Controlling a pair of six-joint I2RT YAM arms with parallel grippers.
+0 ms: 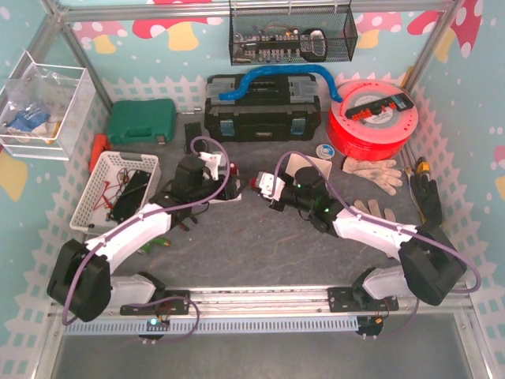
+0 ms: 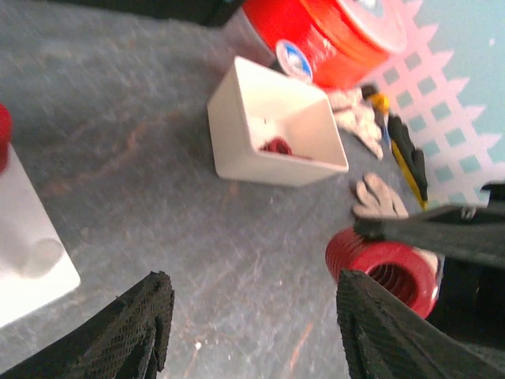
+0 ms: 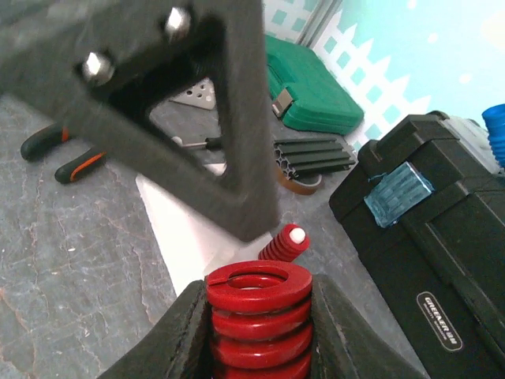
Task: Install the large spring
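My right gripper (image 3: 259, 309) is shut on the large red spring (image 3: 259, 320), with the spring's open end facing the camera. Just beyond it, a small red spring (image 3: 284, 244) sits on a white-tipped peg of the white base plate (image 3: 185, 229). The large spring also shows in the left wrist view (image 2: 385, 267), pinched by the right gripper's fingers (image 2: 442, 230). My left gripper (image 2: 260, 332) is open and empty above the mat, beside the white base (image 2: 24, 229). In the top view the left gripper (image 1: 215, 172) and the right gripper (image 1: 264, 186) are close together at the table's middle.
A white bin (image 2: 276, 126) with a small red part stands right of the grippers. A black toolbox (image 1: 260, 110), a green case (image 1: 140, 122) and a red spool (image 1: 371, 114) line the back. A white basket (image 1: 114, 189) is on the left, and gloves (image 1: 371, 170) on the right.
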